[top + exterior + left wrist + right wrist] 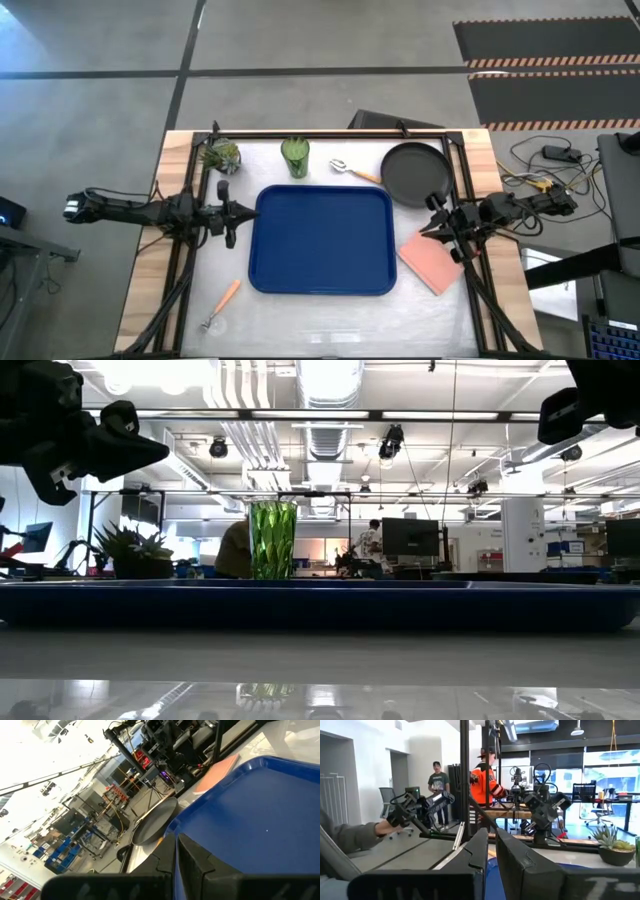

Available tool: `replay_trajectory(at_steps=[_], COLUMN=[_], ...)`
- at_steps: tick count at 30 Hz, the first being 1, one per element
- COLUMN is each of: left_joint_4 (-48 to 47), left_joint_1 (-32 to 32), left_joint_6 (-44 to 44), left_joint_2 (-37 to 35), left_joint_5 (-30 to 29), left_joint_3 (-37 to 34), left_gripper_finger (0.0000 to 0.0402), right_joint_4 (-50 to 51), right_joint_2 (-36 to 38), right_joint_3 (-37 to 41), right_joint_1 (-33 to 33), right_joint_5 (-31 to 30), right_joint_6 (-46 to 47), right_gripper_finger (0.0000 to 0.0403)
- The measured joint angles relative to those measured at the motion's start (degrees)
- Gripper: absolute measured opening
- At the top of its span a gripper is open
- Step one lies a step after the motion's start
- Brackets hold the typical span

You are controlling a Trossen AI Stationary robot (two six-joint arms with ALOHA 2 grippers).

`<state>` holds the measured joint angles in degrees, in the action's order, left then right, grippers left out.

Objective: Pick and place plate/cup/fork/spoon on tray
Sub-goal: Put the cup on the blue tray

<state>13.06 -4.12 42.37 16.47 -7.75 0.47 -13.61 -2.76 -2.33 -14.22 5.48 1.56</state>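
Observation:
The blue tray (322,240) lies flat mid-table. The dark plate (414,173) lies beyond its far right corner and shows in the left wrist view (152,822). The green cup (295,157) stands upright beyond the tray's far edge. The spoon (352,170) lies between the cup and the plate. The fork (222,305) lies near the tray's near left corner. My left gripper (235,222) hovers shut and empty at the tray's left edge. My right gripper (432,228) hovers shut and empty at the tray's right side.
A pink square pad (432,262) lies right of the tray, under my right gripper. A potted plant (220,155) stands at the far left corner. A dark frame runs along the table's edges. People stand in the room beyond the table (487,780).

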Motion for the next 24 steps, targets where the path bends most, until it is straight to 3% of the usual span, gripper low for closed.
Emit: replay_trajectory(at_steps=[24], left_joint_4=[0.07], left_joint_1=[0.0], left_joint_6=[0.0], left_joint_2=[0.0], left_joint_5=[-0.14], left_joint_3=[0.0], left_gripper_finger=[0.0], right_joint_4=[-0.24], right_joint_2=[0.0], right_joint_3=[0.02], right_joint_1=[0.0], right_joint_5=[0.02], right_joint_6=[-0.09], right_gripper_finger=[0.0027])
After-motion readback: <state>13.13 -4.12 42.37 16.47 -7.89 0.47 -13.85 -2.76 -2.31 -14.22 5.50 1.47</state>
